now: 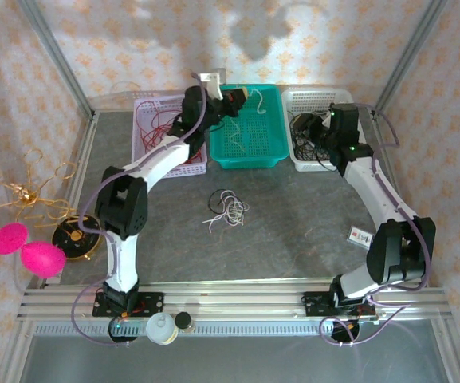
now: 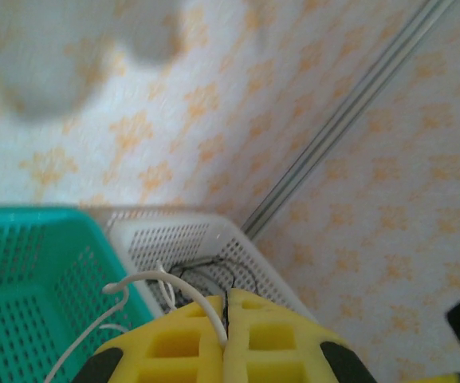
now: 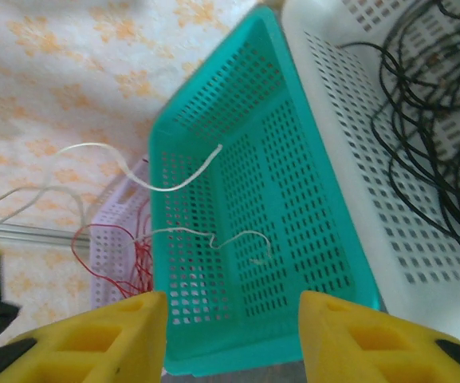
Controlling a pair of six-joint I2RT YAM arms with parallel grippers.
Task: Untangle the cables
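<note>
A small clump of cream-white and black cables (image 1: 226, 209) lies on the grey table's middle. My left gripper (image 1: 235, 100) hovers over the teal basket (image 1: 271, 152), shut on a cream-white cable (image 2: 158, 279) that curls out from between its yellow fingers (image 2: 174, 343). That cable (image 3: 174, 182) hangs above the teal basket (image 3: 293, 199), where another white strand (image 3: 214, 235) dangles. Red cables (image 1: 159, 128) fill the lilac basket (image 1: 194, 167). Black cables (image 1: 308, 142) sit in the white basket (image 1: 293, 96). My right gripper (image 1: 313, 128) is over that white basket, open (image 3: 231, 319), holding nothing.
A gold wire ornament (image 1: 22, 191), two pink balls (image 1: 30, 249) and a round black-and-gold object (image 1: 78, 235) sit at the left wall. A white bottle (image 1: 160, 327) stands on the front rail. A small label card (image 1: 360, 234) lies at the right.
</note>
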